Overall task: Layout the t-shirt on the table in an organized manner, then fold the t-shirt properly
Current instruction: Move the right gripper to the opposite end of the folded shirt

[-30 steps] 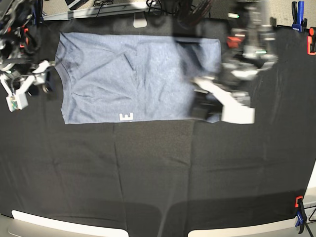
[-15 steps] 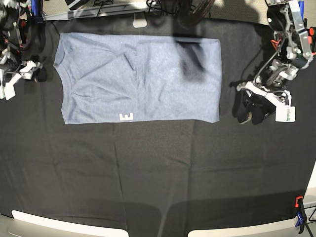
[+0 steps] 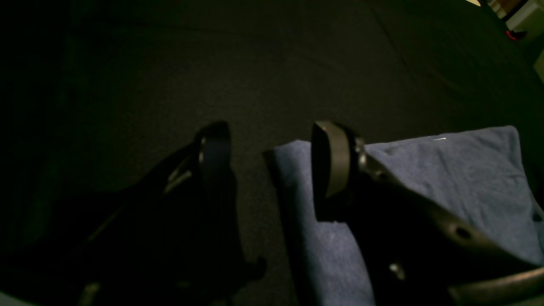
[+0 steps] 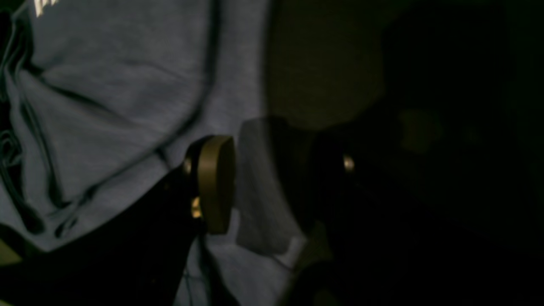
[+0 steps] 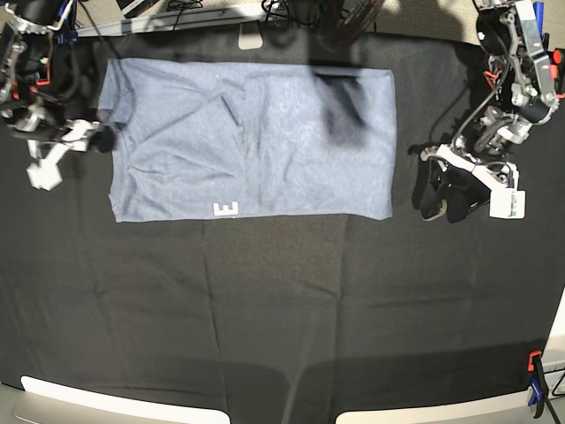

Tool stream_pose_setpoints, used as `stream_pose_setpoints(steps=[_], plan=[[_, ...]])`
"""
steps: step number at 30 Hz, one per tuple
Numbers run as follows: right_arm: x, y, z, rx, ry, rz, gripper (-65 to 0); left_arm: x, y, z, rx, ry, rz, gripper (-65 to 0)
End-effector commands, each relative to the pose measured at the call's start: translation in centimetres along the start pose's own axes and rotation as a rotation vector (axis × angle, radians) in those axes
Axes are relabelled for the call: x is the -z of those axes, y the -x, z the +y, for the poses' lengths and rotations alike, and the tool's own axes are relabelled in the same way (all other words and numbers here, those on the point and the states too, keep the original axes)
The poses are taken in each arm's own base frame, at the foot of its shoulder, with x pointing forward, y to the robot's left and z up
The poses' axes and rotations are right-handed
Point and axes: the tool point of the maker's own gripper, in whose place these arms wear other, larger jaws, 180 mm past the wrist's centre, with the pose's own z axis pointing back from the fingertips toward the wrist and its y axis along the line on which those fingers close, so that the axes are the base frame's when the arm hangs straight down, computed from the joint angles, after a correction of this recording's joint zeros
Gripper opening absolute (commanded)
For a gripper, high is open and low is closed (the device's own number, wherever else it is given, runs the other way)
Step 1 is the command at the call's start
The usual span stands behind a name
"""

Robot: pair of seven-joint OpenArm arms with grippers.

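Note:
The t-shirt (image 5: 247, 141) lies flat as a wide light blue-grey rectangle at the back of the table (image 5: 282, 309), with a white letter (image 5: 226, 208) on its front edge. My left gripper (image 5: 440, 200) hovers open over black cloth just right of the shirt. In the left wrist view the left gripper (image 3: 272, 161) is empty, and the shirt's corner (image 3: 446, 182) lies behind one finger. My right gripper (image 5: 95, 138) is at the shirt's left edge. In the right wrist view it (image 4: 276, 178) stands open, with the edge of the shirt (image 4: 106, 85) under the gap.
An orange and blue clamp (image 5: 535, 378) grips the table's front right corner. White pieces (image 5: 115, 402) sit along the front edge. Cables and equipment (image 5: 291, 13) lie behind the table's back edge.
The left arm pulled off the shirt's right end out to the right and now holds still there. The right arm swung in to the shirt's left edge.

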Motion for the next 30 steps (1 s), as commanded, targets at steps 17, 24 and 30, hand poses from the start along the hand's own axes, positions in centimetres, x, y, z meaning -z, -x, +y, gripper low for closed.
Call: stream_pose_setpoints(steps=[17, 24, 30], plan=[[3.5, -0.2, 5.2, -0.020, -0.120, -0.010, -42.5, -0.1, -1.5, -0.3, 0.014, 0.019, -0.050, -36.5], [3.7, -0.4, 5.8, -0.039, -0.135, -0.014, -63.6, 0.0, -0.4, 0.3, 0.066, -0.015, 0.013, -36.5], [1.3, -3.0, 4.8, -0.103, -0.061, -0.071, -65.0, -0.5, 0.6, 0.3, 0.058, -0.020, 0.037, -36.5]])
